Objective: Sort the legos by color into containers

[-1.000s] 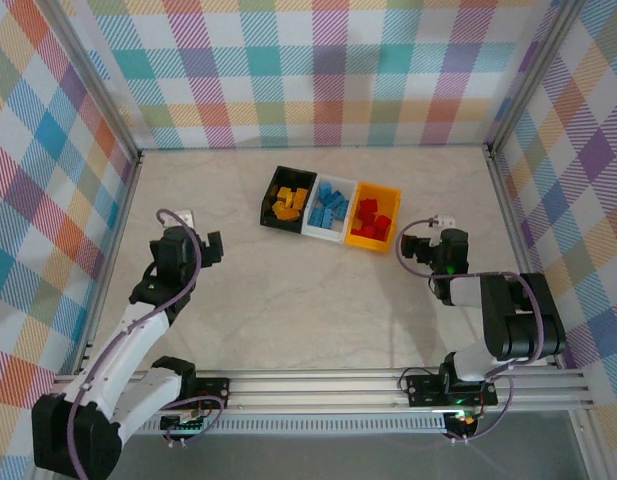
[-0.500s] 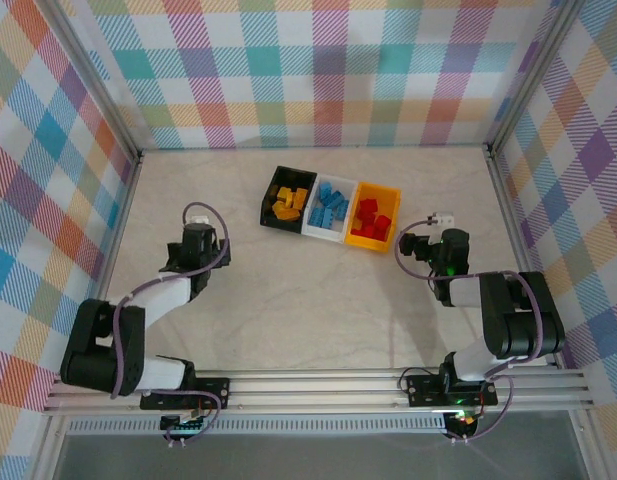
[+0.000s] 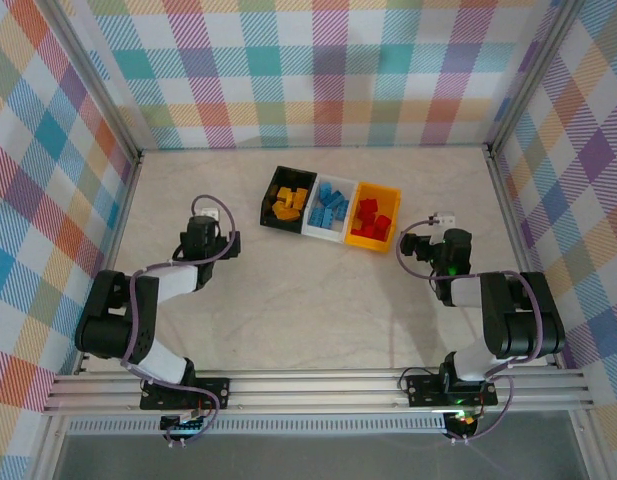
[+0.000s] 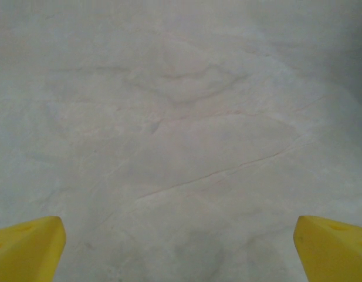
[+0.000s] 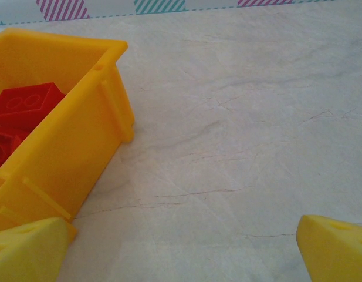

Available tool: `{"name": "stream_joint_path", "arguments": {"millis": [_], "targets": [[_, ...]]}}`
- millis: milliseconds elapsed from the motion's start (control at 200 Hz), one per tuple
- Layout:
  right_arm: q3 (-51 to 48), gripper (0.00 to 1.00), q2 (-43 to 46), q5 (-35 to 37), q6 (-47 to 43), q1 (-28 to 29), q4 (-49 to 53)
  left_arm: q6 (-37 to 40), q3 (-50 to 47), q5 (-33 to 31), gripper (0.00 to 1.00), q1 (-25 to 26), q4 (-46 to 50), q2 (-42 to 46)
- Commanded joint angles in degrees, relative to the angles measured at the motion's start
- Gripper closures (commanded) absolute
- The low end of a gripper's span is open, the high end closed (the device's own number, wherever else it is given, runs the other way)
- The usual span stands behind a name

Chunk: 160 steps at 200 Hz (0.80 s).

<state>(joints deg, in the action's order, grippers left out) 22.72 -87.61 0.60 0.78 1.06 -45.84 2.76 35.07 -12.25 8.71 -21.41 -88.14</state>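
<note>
Since 1 s ago: left arm point(image 3: 138, 300) folded in, elbow now low at frame's left; left hand point(image 3: 228, 241) shifted slightly right.

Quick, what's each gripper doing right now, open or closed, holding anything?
Left gripper: open, holding nothing.
Right gripper: open, holding nothing, beside the yellow bin.

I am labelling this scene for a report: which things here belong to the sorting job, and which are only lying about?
Part of the job: black bin with yellow-orange legos; white bin with blue legos; yellow bin with red legos.
Not part of it: table, checked walls, metal rails.
</note>
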Motion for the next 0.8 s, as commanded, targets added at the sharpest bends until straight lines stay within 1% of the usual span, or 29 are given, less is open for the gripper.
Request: {"name": "stream_joint_path", "arguments": {"millis": [0,80,160,315,390,465,485,510,545,575,650,735,795], "targets": [[1.0,0.00,-0.2,-1.7,-0.3,-0.6,-1.2,2.2,-2.0,5.3,0.00,-1.6,-7.8,0.5],[1.0,0.00,-0.2,-1.8,-0.3,-0.7,-1.1,1.8,-6.1,6.1,0.00,-2.1,-14.4,1.4],[1.1,0.00,-0.2,-1.8,-0.3,-0.6,-1.1,1.8,-9.2,7.5,0.00,-2.6,-18.5,2.2],[1.1,0.00,-0.1,-1.9,-0.3,-0.7,-0.9,2.4,-12.7,10.1,0.00,-3.0,-24.3,2.4],[1.1,0.00,-0.2,-1.9,-0.3,-0.7,-1.0,2.3,-13.4,9.7,0.00,-3.0,-26.6,1.5],[1.1,0.00,-0.2,-1.9,-0.3,-0.6,-1.0,0.3,-12.5,4.5,0.00,-3.0,-27.9,-1.3],[1.0,0.00,-0.2,-1.9,-0.3,-0.7,-1.1,-0.3,-11.5,2.9,0.00,-3.1,-26.9,-1.6],[1.0,0.00,-0.2,-1.9,-0.3,-0.8,-1.1,-1.3,-10.9,3.9,0.00,-3.9,-24.1,-1.1],[1.0,0.00,-0.2,-1.9,-0.3,-0.7,-1.2,-1.8,-11.2,4.8,0.00,-4.6,-25.5,-1.6],[0.9,0.00,-0.2,-1.8,-0.3,-0.7,-1.2,-1.8,-10.9,4.8,0.00,-4.5,-24.2,-1.2],[0.5,0.00,-0.1,-2.8,-0.7,-0.7,-1.9,-1.7,-11.0,4.8,0.00,-4.6,-24.6,-1.3],[-1.3,0.00,0.2,-6.4,-2.4,-0.6,-5.0,-1.7,-11.2,4.7,0.00,-4.6,-25.0,-1.4],[-3.4,0.00,0.4,-6.7,-2.5,-0.6,-8.1,-1.7,-11.1,4.8,0.00,-4.5,-24.9,-1.4]]}}
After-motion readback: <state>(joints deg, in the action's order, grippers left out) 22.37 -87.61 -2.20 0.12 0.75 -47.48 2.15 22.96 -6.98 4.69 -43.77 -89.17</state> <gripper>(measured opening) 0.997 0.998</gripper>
